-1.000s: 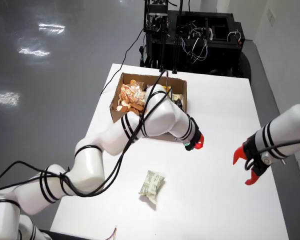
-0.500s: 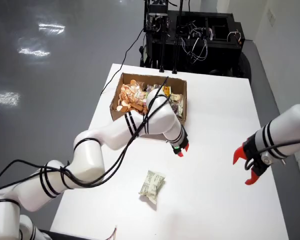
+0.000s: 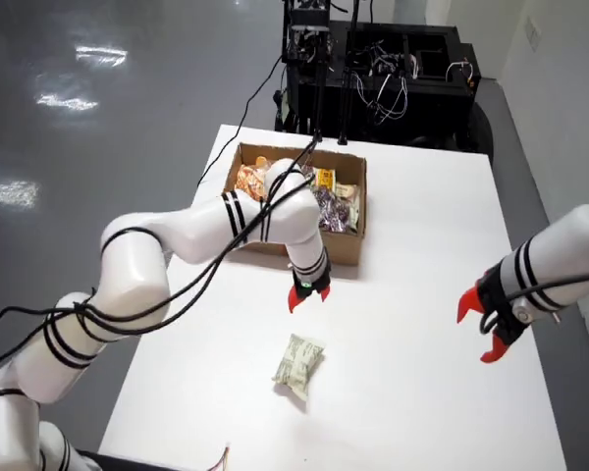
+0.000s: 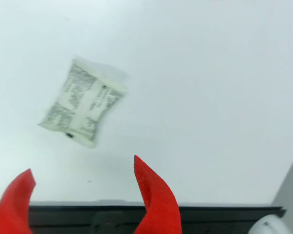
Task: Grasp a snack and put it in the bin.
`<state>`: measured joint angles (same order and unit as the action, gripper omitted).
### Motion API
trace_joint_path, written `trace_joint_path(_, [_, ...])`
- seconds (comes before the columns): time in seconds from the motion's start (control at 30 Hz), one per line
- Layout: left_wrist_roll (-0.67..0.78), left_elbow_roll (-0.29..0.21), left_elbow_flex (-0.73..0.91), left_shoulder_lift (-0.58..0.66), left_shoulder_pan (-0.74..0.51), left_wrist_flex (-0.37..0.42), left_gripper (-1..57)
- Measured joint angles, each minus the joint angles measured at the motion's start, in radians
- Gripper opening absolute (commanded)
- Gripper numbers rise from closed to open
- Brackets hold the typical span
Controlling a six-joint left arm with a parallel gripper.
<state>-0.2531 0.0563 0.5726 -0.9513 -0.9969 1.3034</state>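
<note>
A pale green snack packet [image 3: 298, 365] lies flat on the white table [image 3: 422, 245]; the gripper-mounted view shows the same packet [image 4: 82, 102] with dark print on it. My gripper [image 3: 307, 293] hangs open just in front of the cardboard bin [image 3: 346, 245], a short way above and behind the packet. Its red fingertips [image 4: 154, 192] stand apart with nothing between them. The bin holds several snack bags [image 3: 336, 201].
A second white arm with a red gripper [image 3: 488, 329] rests still at the right side of the table. A black equipment rack [image 3: 373, 69] with cables stands behind the table. A small wire end [image 3: 221, 458] lies near the table's front edge.
My gripper has swung left and toward the front of the table, from the bin's right front corner to a spot behind the packet. The packet and the second arm have not moved.
</note>
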Motion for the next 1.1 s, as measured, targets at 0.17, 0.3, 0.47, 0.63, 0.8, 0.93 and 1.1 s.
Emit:
trace_joint_path(0.17, [-0.107,-0.01,0.309,0.185,0.012,-0.132,41.2])
trace_joint_path(0.3, [-0.181,-0.023,0.53,0.325,0.013,-0.271,41.6])
trace_joint_path(0.47, [-0.265,-0.028,0.671,0.389,0.003,-0.37,42.0])
trace_joint_path(0.63, [-0.327,-0.029,0.712,0.351,-0.015,-0.436,43.0])
trace_joint_path(0.8, [-0.375,-0.029,0.721,0.297,-0.028,-0.502,45.3])
trace_joint_path(0.93, [-0.42,-0.029,0.721,0.259,-0.036,-0.549,47.4])
trace_joint_path(1.1, [-0.473,-0.029,0.706,0.19,-0.043,-0.582,49.3])
